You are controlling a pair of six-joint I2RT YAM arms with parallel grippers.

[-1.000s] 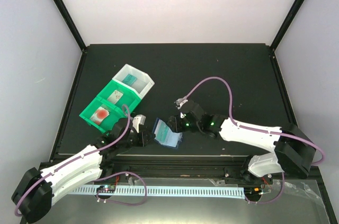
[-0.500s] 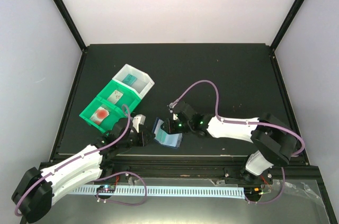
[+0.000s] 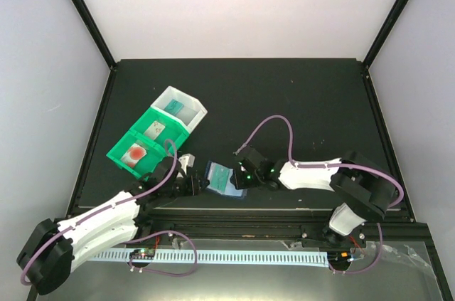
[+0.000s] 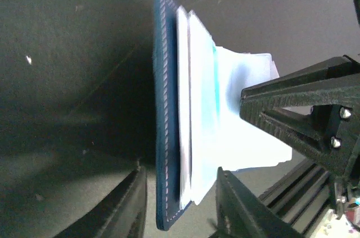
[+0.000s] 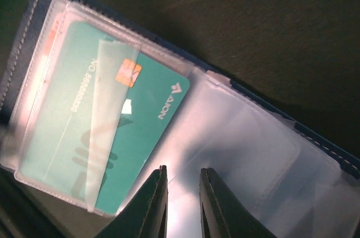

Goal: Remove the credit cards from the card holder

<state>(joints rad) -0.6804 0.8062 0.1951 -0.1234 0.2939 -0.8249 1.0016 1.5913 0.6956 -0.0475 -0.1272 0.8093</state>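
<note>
The navy card holder (image 3: 225,179) lies open near the table's front edge. In the right wrist view its clear pockets (image 5: 247,148) show a teal card (image 5: 62,131) with a chip, still inside its sleeve; an orange edge (image 5: 52,36) shows behind it. My right gripper (image 3: 242,176) rests on the clear leaf, its tips (image 5: 183,171) a narrow gap apart with nothing between. My left gripper (image 3: 197,186) is partly open around the holder's left edge; in the left wrist view the navy cover (image 4: 163,137) and pale leaves stand between its tips (image 4: 181,175).
Two green bins (image 3: 125,163) and a white bin (image 3: 195,108) stand at the left. A red-orange card (image 3: 135,153) lies in the nearest one, a pale card (image 3: 155,129) in the middle one and a teal-marked one (image 3: 174,105) in the white one. The table's front rail (image 3: 234,210) runs just in front of the holder.
My right gripper has moved down onto the holder. The holder, tilted up before, now lies flat and open. The left arm has barely moved.
</note>
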